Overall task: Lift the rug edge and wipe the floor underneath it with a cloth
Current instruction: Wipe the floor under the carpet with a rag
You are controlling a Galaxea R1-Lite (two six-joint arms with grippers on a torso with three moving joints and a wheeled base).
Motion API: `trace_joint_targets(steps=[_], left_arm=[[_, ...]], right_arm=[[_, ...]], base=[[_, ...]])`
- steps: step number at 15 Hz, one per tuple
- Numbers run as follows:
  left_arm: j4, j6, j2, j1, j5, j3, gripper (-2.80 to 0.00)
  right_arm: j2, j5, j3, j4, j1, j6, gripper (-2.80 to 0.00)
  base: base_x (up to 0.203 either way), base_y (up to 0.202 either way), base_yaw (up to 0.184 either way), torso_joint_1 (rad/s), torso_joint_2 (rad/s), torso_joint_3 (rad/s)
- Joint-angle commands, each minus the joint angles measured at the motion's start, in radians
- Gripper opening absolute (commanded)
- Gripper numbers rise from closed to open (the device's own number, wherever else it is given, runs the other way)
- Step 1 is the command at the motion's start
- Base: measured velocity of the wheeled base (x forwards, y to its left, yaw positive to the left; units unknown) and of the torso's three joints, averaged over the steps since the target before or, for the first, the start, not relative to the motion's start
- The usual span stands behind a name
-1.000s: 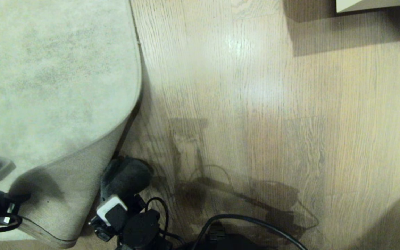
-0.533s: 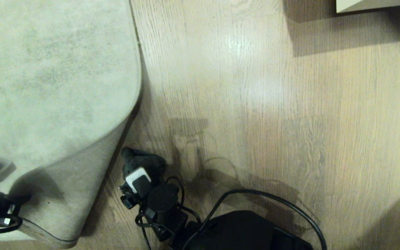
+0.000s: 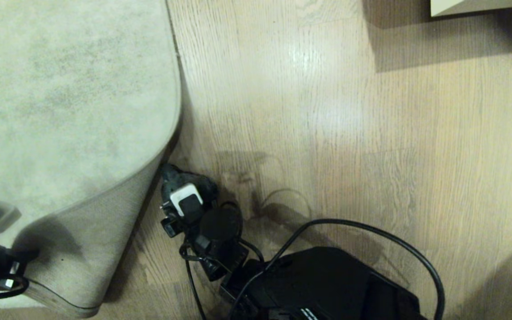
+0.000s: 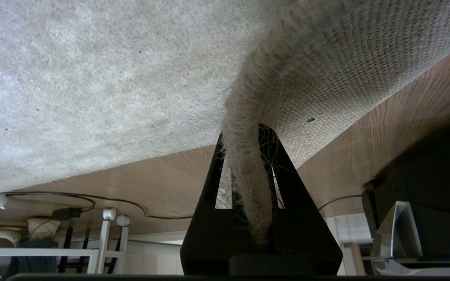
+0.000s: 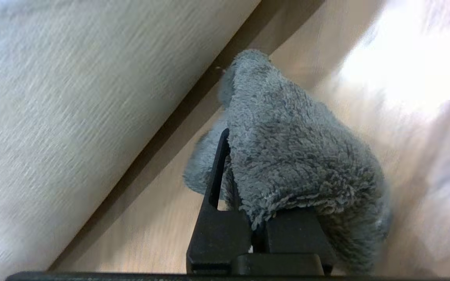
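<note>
Down at floor level, left gripper (image 4: 248, 183): black jaws pinched tight on the fraying rug edge (image 4: 244, 156), pile side one way, woven backing the other. Corner held folded up and back so the planks beneath lie exposed.

Right gripper (image 5: 244, 203): jaws clamped on the cloth (image 5: 287, 156), a teal-grey terry towel bunched and draped over one finger. Its loose end rests on the floor (image 3: 327, 133) just beside the shadowed gap under the raised rug (image 3: 60, 89). Judged purpose: one arm props the flap, the other wipes the uncovered strip.

Head view: cloth (image 3: 180, 182) sits at the foot of the lifted fold, black cable looping behind the right arm (image 3: 318, 284). Pale furniture corner (image 3: 482, 6) far off.

Writing: none legible; faint white marks on the arm housing, unreadable.
</note>
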Motion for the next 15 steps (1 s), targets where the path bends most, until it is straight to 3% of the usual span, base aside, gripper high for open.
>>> trace_joint_targets(steps=[1, 6, 11, 15], left_arm=[[-0.003, 0.004, 0.004, 0.000, -0.003, 0.000, -2.80], [-0.003, 0.004, 0.004, 0.000, -0.003, -0.002, -2.80], [-0.003, 0.004, 0.004, 0.000, -0.003, -0.006, -2.80], [-0.001, 0.005, 0.007, 0.000, -0.003, -0.006, -2.80]], right_arm=[[-0.054, -0.002, 0.000, -0.008, -0.012, -0.011, -2.80], [-0.103, -0.001, 0.005, -0.017, 0.020, -0.041, -2.80], [-0.100, 0.001, 0.017, -0.022, 0.153, -0.043, -2.80], [-0.054, -0.001, 0.107, -0.074, 0.269, -0.040, -2.80]], base=[[0.000, 0.000, 0.000, 0.000, 0.00, 0.000], [0.000, 0.000, 0.000, 0.000, 0.00, 0.000], [0.000, 0.000, 0.000, 0.000, 0.00, 0.000], [0.000, 0.000, 0.000, 0.000, 0.00, 0.000]])
